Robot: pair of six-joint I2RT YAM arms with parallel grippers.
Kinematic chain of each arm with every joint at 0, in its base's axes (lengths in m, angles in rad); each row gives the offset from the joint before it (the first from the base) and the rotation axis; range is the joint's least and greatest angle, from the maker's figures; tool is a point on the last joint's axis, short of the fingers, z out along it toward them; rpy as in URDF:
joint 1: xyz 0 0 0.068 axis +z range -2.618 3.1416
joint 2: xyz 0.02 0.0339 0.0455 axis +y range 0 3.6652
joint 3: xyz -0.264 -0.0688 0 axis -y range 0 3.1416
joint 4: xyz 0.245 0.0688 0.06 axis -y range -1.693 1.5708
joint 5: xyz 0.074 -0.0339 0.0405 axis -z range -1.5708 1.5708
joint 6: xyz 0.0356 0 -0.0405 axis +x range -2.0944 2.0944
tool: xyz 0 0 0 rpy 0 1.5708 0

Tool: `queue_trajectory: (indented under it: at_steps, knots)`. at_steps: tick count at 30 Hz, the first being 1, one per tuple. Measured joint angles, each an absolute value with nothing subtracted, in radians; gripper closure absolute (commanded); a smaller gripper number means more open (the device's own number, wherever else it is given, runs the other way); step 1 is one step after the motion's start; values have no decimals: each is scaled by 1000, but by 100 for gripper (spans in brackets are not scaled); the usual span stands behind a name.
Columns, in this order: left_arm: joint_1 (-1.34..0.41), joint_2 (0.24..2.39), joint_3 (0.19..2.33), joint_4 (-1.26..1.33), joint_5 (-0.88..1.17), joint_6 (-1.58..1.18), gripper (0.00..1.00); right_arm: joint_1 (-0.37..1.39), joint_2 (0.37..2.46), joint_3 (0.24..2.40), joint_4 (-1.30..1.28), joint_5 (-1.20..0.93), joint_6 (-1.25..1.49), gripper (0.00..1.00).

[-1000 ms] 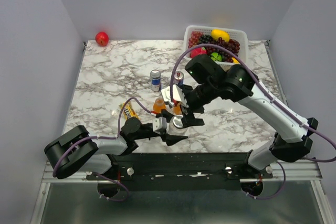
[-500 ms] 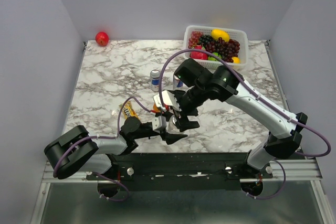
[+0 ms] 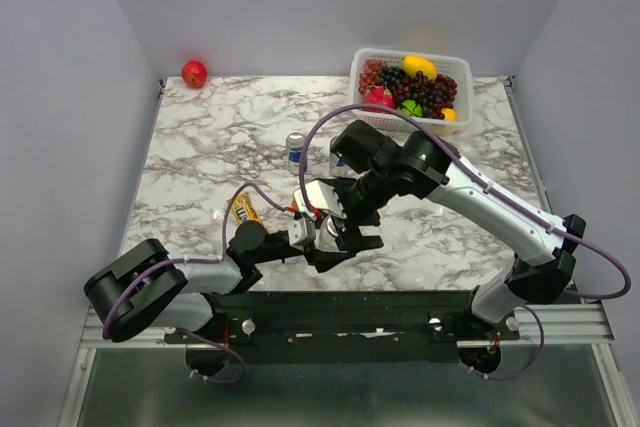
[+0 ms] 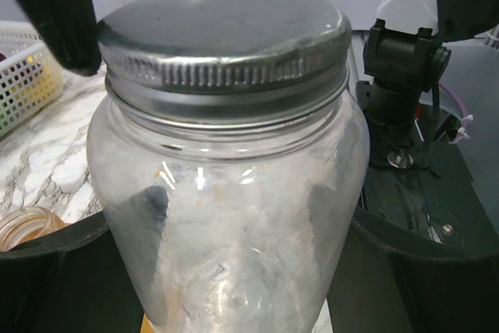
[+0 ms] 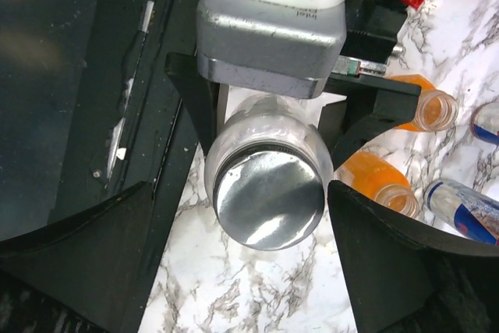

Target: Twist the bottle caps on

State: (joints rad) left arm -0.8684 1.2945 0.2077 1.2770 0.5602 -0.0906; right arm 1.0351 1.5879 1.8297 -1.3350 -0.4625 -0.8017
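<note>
Table (image 3: pixel 200 147): marble top. The work sat at the middle of the near edge.
Left gripper (image 3: pixel 322 239): clenched round the body of the glass jar (image 4: pixel 226 216), holding it upright.
Right gripper (image 5: pixel 240 193): my fingers were spread wide, one on each side of the lid and clear of it, gripping nothing.
Lid (image 4: pixel 222 33): silver, resting on the jar mouth. Thread showed under its rim, so I judged it not wound fully down.
Orange bottles (image 5: pixel 427 108), (image 5: pixel 376 177): both open-mouthed, just beside the jar towards the far edge. I saw no orange caps.
Risk, threads: if I closed off-centre or turned a lid that sat askew, it could cross-thread and jam.
Risk, grip: smooth glass might spin in the left clamp under torque.
Risk, spill: a finger sweeping wide could tip an open bottle.
</note>
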Motion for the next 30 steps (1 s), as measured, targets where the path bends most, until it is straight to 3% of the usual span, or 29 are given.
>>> queue_trajectory:
  at_steps: [30]
  knots:
    - [-818,1295,215,1254,559,-120,100,1035,1528,1760,-1298,-336,-794,2]
